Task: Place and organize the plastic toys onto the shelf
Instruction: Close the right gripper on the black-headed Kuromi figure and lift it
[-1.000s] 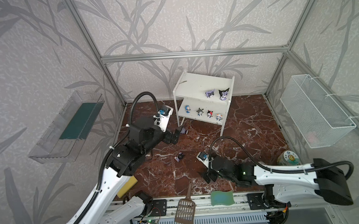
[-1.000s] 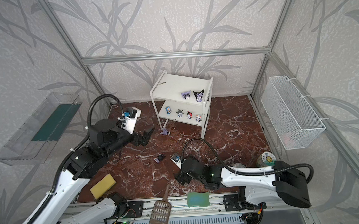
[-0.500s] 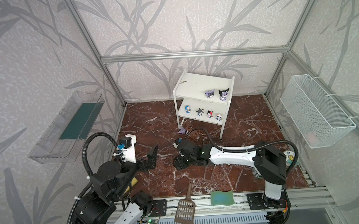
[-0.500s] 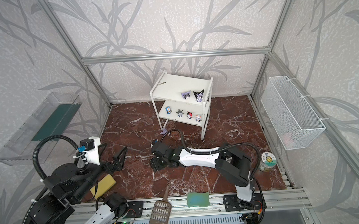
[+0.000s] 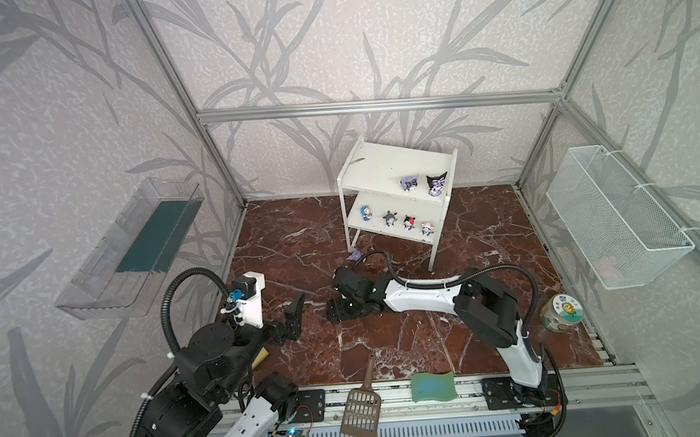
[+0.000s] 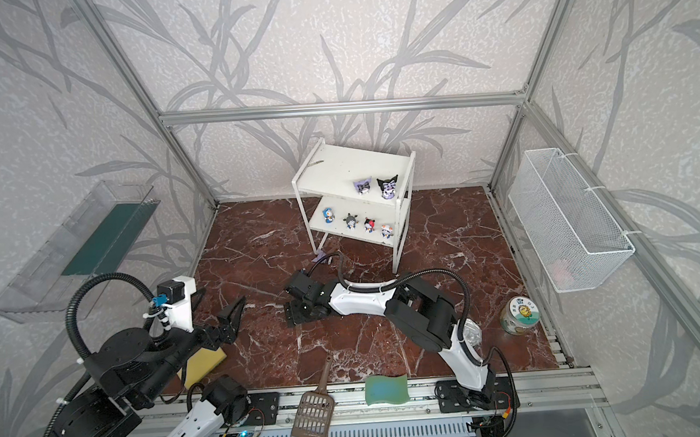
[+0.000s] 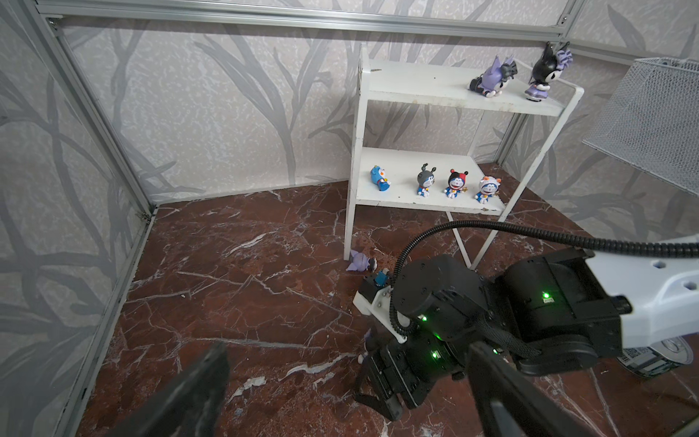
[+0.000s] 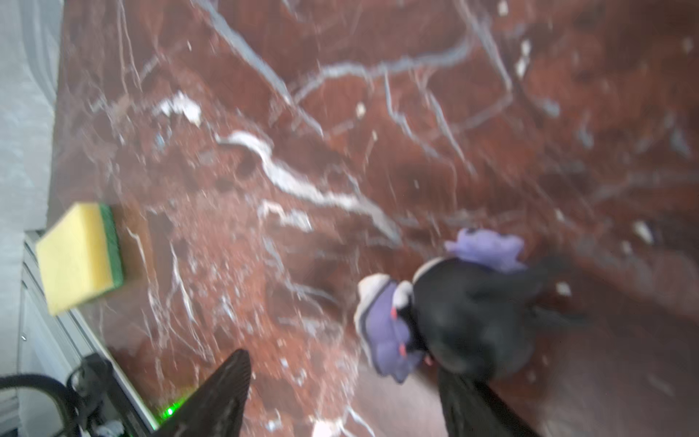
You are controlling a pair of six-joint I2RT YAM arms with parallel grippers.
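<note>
The right gripper [image 8: 346, 363] is hanging low over the floor [image 8: 340, 113] in front of the shelf [image 5: 383, 171]. Its fingers are standing apart and are not squeezing anything yet. A black and purple toy [image 8: 472, 314] is lying on its side under it, partly in the gap, with its head crowding one finger.

To do this step well, I think the gripper should be sliding over a little, so the toy is sitting in the middle of the gap. Then it should be going down until the tips are almost touching the floor, and closing slowly on the round head. A fast squeeze could be making the small smooth toy pop out.

The left gripper [image 7: 348, 345] is waiting farther from the shelf, with its fingers spread wide and holding nothing.

A purple toy [image 5: 355, 255] is lying on the floor just beside a front leg of the shelf. Two purple toys [image 5: 423, 183] are sitting on the top board, and four blue toys [image 5: 396, 220] on the lower board.

A jar [image 5: 562, 312] far in front of the shelf is showing a yellow flower picture. Its writing is too small to read.
</note>
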